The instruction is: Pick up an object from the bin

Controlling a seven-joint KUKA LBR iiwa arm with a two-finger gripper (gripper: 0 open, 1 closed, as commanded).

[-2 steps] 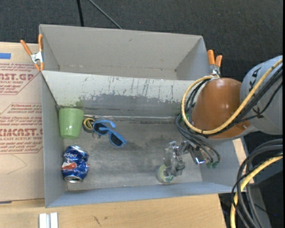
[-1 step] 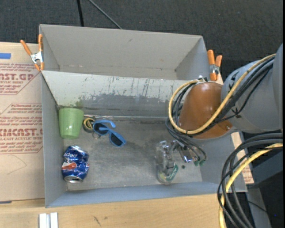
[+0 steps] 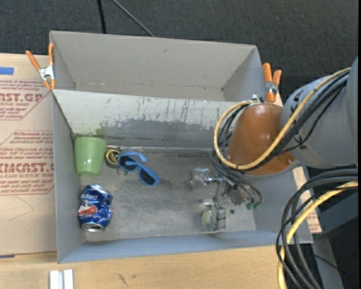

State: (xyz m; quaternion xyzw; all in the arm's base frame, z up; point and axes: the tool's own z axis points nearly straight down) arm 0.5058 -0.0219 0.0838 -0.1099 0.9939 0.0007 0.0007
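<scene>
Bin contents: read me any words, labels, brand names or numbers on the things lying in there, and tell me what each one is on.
On the crushed blue can: white lettering across a red, white and blue side, too blurred to read.
On the green cup: no text to be seen.
On the blue sunglasses: no text to be seen.

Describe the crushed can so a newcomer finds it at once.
In the grey metal bin, look to the floor's lower left corner, far from the gripper on the right. The crushed can lies there, just below the green cup. It alone is dented and blue with red and white print, unlike the plain blue sunglasses.
</scene>
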